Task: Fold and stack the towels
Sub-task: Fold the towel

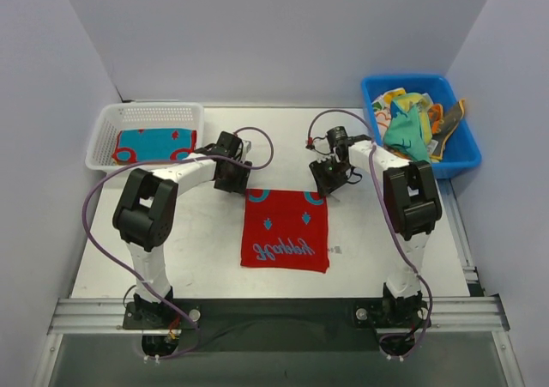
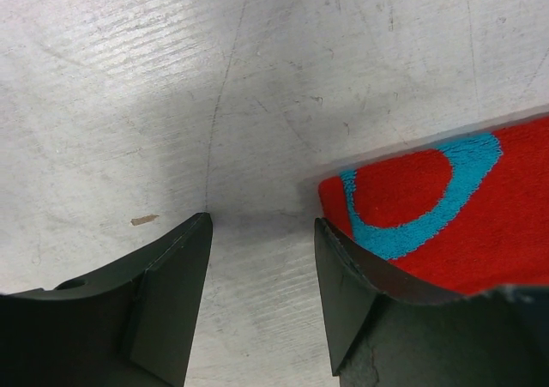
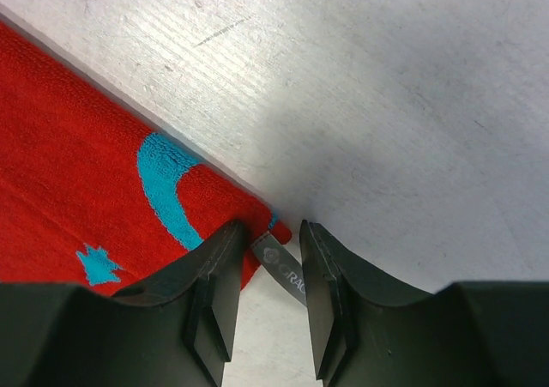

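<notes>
Nearest, both arms are bolted at the near edge of the counter (image 1: 377,250), the left arm on the left and the right arm on the right. Just beyond them, about midway between the counter's left and right edges, the red towel (image 1: 285,232) lies spread flat in a single layer; blue lettering runs along its near side and small blue motifs and ring shapes mark its far side. Both claws are lowered at the towel's far edge. The left claw (image 2: 262,224) stands at the far-left corner with its fingers spread: bare counter shows between them, and the towel's rounded corner with a blue ring lies beside and partly under the inner finger (image 2: 360,284), so nothing is pinched. The right claw (image 3: 273,228) stands at the far-right corner with its fingers narrowly apart, one over the towel's corner and the small grey label (image 3: 283,271) sewn there lying in the gap between them; the fingers are not pressed onto it. Farther back, the white mesh basket (image 1: 103,138) occupies the counter's far-left corner and holds a folded teal towel (image 1: 154,144) with red prints. The blue bin (image 1: 463,147) sits at the far-right corner, holding a loose heap of towels (image 1: 412,121) in teal, yellow and orange.
</notes>
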You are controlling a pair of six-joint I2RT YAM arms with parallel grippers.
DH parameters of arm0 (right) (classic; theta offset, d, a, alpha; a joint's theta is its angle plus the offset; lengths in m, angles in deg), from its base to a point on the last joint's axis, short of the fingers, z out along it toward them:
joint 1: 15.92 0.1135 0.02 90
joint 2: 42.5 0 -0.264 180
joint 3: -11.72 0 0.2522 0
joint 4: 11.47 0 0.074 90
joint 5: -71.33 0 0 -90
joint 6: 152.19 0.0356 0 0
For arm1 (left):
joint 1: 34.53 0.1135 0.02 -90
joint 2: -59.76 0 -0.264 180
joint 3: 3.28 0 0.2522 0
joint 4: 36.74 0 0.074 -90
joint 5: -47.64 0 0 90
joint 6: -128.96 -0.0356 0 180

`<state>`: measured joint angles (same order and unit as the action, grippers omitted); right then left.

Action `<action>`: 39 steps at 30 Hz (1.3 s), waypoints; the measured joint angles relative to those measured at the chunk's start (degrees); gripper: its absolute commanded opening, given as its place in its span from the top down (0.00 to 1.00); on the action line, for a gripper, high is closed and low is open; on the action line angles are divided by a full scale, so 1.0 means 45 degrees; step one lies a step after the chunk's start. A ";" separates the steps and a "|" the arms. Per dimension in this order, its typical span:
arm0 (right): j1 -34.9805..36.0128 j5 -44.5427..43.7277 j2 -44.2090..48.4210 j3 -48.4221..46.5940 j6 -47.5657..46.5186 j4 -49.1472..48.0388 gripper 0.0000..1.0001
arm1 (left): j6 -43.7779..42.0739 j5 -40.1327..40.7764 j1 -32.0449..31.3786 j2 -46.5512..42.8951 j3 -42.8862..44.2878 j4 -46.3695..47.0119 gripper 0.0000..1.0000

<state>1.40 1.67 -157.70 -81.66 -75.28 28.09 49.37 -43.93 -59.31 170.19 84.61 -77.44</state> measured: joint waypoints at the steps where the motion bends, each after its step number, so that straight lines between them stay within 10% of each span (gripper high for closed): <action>1: 0.0005 -0.0049 0.0000 0.0000 -0.0053 0.0024 0.73 | -0.0024 0.0029 0.0000 0.0000 0.0000 -0.0005 0.39; 6: 0.0092 -0.0413 -0.0180 -0.0175 -0.0355 0.0151 0.99 | -0.0068 0.0097 0.0000 0.0000 0.0000 -0.0005 0.37; 19: 0.0306 -0.0607 -0.0223 -0.0257 -0.1083 0.0223 1.00 | -0.0481 -0.0767 0.0039 -0.0573 0.0058 0.0651 0.19; 39: 0.0340 -0.0670 -0.0223 -0.0248 -0.1112 0.0199 1.00 | -0.1273 -0.0981 -0.0986 0.1083 0.1219 0.0860 0.49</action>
<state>2.93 -1.34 -158.70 -82.77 -80.28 28.99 43.65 -48.34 -63.75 175.07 90.10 -73.57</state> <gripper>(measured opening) 0.043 0.540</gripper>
